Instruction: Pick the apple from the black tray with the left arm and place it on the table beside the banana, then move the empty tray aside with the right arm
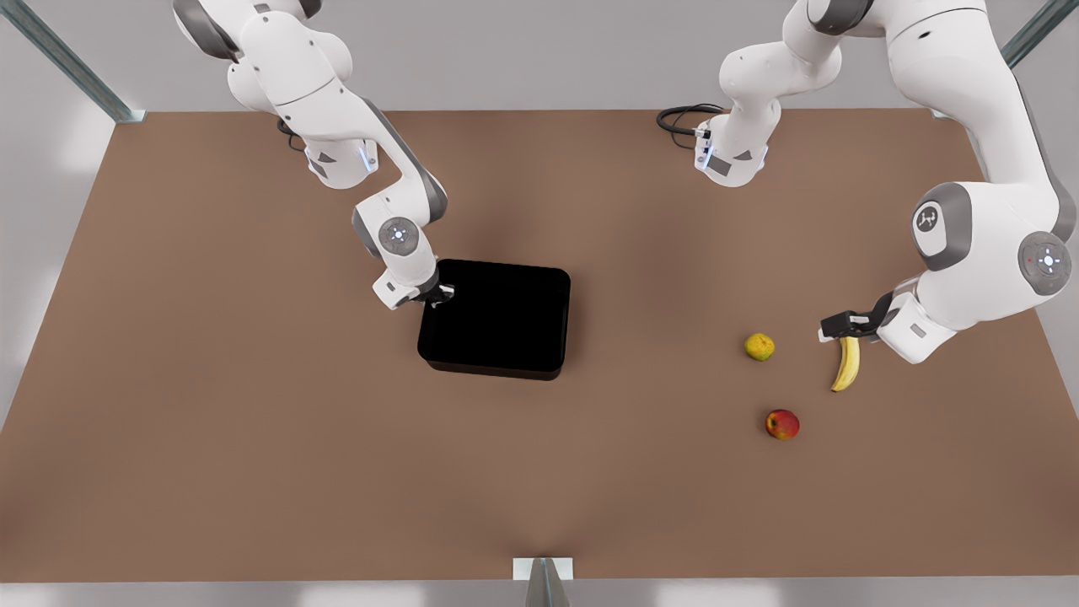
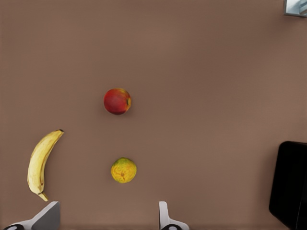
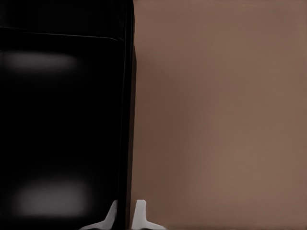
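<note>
The red apple point(image 1: 782, 424) point(image 2: 117, 101) lies on the brown table point(image 1: 253, 438), in front of the banana point(image 1: 846, 364) point(image 2: 41, 163) and apart from it. My left gripper point(image 1: 843, 324) point(image 2: 108, 223) hangs open above the banana's far end, holding nothing. The black tray point(image 1: 493, 368) point(image 3: 57, 120) sits mid-table with nothing visible inside; its corner also appears in the left wrist view point(image 2: 290, 189). At the tray's far corner on the front view's left, my right gripper point(image 1: 438, 295) point(image 3: 126, 215) is shut on the wall, one finger on each side.
A small yellow-green round fruit point(image 1: 759, 346) point(image 2: 123, 170) lies between the tray and the banana. Black cables point(image 1: 679, 118) coil at the back by an arm base. Bare tabletop stretches to the front view's left of the tray and along the front edge.
</note>
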